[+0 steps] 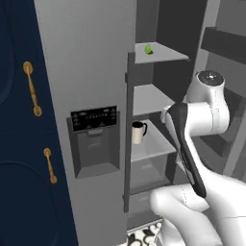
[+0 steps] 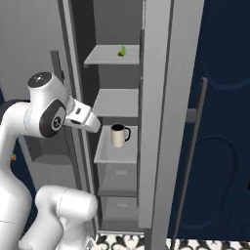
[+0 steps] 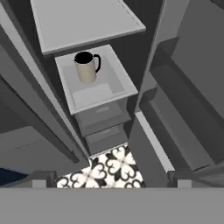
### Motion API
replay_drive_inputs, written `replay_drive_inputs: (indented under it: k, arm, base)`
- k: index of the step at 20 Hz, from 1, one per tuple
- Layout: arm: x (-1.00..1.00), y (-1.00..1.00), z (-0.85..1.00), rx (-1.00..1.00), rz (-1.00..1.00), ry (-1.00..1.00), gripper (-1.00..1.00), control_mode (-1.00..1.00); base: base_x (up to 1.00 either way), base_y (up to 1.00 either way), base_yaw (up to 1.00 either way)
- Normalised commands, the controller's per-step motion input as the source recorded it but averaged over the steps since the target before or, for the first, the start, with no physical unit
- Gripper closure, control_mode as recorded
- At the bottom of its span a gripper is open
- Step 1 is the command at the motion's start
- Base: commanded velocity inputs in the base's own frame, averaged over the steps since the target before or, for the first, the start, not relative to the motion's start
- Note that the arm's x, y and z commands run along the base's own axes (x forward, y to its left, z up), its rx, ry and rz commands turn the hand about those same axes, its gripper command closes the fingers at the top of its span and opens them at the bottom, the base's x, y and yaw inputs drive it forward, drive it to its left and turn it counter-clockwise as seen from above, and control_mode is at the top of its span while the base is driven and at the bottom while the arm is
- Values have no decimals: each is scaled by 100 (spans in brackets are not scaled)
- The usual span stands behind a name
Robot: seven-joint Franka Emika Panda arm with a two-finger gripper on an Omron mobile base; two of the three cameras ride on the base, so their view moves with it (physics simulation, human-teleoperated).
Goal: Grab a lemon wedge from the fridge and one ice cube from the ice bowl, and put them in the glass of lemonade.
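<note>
fridge (image 1: pixel 91 72) open | lemon wedge (image 1: pixel 148 49) on top shelf | cream mug (image 1: pixel 138 132) two shelves lower | dispenser panel (image 1: pixel 94 116) markings unreadable | pincer (image 3: pixel 111 181) jaws apart, empty

Light: even, flat, rendered; no single lamp visible
Fridge (image 1: pixel 91 72): closed door mid-grey, open interior darker toward the back
Shelves (image 2: pixel 114 102): pale tops, dim undersides
Cream mug (image 3: pixel 86 67): soft shade on one side
Sharpness: slightly soft, low resolution in all views
Glare: none
Edges: no clear warping
</note>
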Motion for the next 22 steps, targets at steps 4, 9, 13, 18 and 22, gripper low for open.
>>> replay_drive_inputs:
  k: [4, 9, 13, 18, 22]
  arm:
    - [0, 0, 0, 0, 0, 0, -100, 100]
    - [0, 0, 0, 0, 0, 0, -100, 100]
    - [0, 0, 0, 0, 0, 0, -100, 100]
    - [0, 0, 0, 0, 0, 0, -100, 100]
    - [2, -3, 2, 2, 1, -3, -100, -100]
  base:
    - [81, -34, 0]
    - [62, -30, 0]
    - [72, 0, 0]
    - [57, 0, -2]
    - [16, -8, 0]
